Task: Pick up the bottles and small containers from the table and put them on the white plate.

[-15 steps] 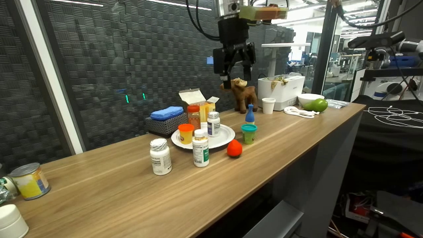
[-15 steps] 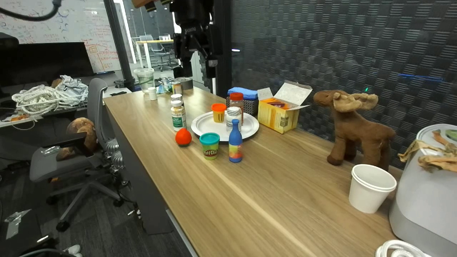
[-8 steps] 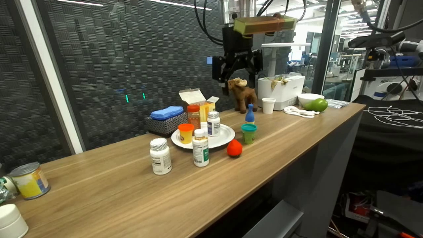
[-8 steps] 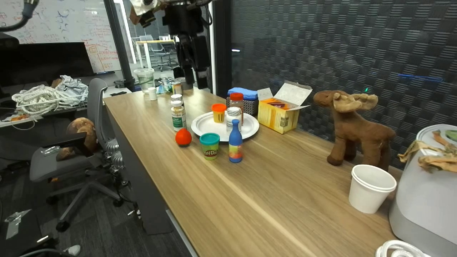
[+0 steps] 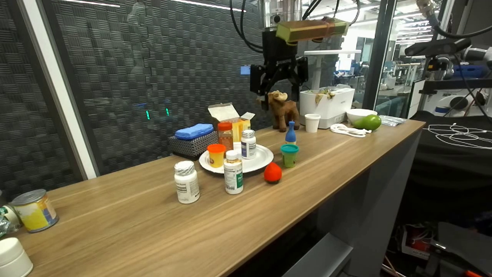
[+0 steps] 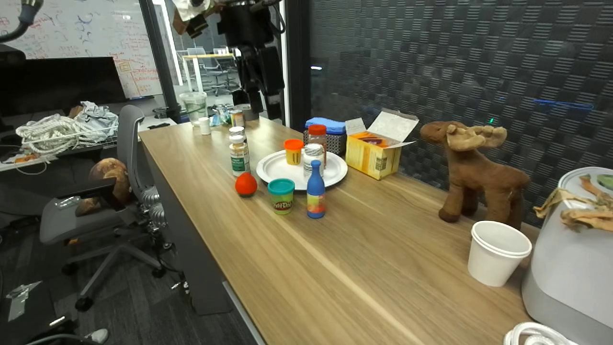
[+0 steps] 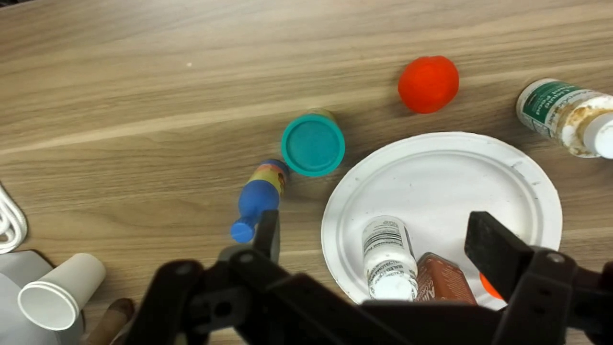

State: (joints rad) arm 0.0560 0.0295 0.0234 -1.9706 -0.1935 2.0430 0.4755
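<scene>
The white plate (image 5: 265,157) holds a white bottle (image 7: 388,251), a brown jar with a red cap (image 5: 226,137) and a yellow tub with an orange lid (image 5: 216,156). On the table beside it stand a green-labelled white bottle (image 5: 233,175), another white bottle (image 5: 187,184), a red round container (image 7: 428,84), a green tub with a teal lid (image 7: 313,146) and a blue bottle (image 6: 316,189). My gripper (image 7: 376,231) is open and empty, high above the table. In the wrist view its fingers frame part of the plate, and one finger overlaps the blue bottle's neck.
Behind the plate stand an open yellow box (image 6: 373,154) and a patterned box (image 5: 194,145) with a blue cloth. A plush moose (image 6: 479,167), paper cups (image 6: 495,254) and a white appliance (image 5: 326,107) stand further along. A can (image 5: 35,211) and white jar (image 5: 14,257) are at the other end.
My gripper has turned about its vertical axis and shifted slightly, mostly in the first half second. It stays open. The objects on the table and plate have not moved.
</scene>
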